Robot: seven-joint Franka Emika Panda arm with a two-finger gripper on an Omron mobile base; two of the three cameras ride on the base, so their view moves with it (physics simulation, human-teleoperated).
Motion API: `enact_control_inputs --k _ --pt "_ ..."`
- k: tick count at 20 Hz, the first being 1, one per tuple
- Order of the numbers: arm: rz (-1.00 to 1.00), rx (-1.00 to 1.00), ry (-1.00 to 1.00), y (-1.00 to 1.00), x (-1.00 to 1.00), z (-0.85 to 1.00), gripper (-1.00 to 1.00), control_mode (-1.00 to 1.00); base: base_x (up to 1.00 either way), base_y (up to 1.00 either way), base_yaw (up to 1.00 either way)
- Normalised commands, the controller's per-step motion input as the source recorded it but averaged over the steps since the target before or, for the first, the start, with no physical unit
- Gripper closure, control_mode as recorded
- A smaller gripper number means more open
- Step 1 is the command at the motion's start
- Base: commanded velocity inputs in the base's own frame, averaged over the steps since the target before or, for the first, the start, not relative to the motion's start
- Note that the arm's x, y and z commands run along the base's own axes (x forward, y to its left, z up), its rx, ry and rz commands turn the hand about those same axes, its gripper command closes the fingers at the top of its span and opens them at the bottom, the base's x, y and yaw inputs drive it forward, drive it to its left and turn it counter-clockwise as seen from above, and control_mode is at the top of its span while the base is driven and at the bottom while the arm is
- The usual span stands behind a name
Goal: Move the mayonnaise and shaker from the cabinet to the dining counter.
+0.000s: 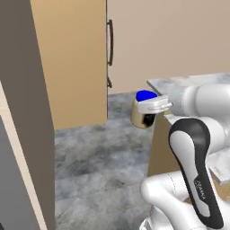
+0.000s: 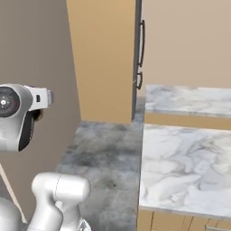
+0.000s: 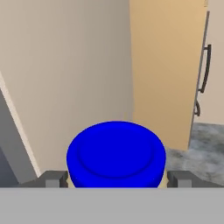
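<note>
My gripper (image 3: 116, 179) is clamped on the mayonnaise (image 1: 143, 110), jaws spread wide to span its body, one finger (image 3: 53, 179) on each side just under the blue lid (image 3: 116, 154). The jar rides in the air, tilted so the lid faces ahead along my hand, with nothing under it but the grey floor (image 1: 96, 157). The dining counter (image 2: 187, 164) lies just to my right: in the left base view the jar hangs off its near corner, beside the tan front and not yet over the marble. I judge the coming move to be a sideways carry over that edge, then setting the jar upright. The marble top looks bare, so there is room. Farther ahead stand the tall wooden cabinet (image 1: 76, 58) and its bar handle (image 1: 110, 42), well apart from my path.
</note>
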Motion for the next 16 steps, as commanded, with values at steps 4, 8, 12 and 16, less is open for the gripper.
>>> enact_control_inputs --k 4,8,12,16 --pt "0.00 0.00 0.00 0.00 0.00 0.00 1.00 1.00 0.81 0.37 -0.17" --pt "0.00 0.00 0.00 0.00 0.00 0.00 1.00 1.00 0.86 0.36 -0.12" --pt "0.00 0.00 0.00 0.00 0.00 0.00 1.00 1.00 0.89 0.33 -0.11" --pt "0.00 0.00 0.00 0.00 0.00 0.00 1.00 1.00 0.89 0.35 -0.06"
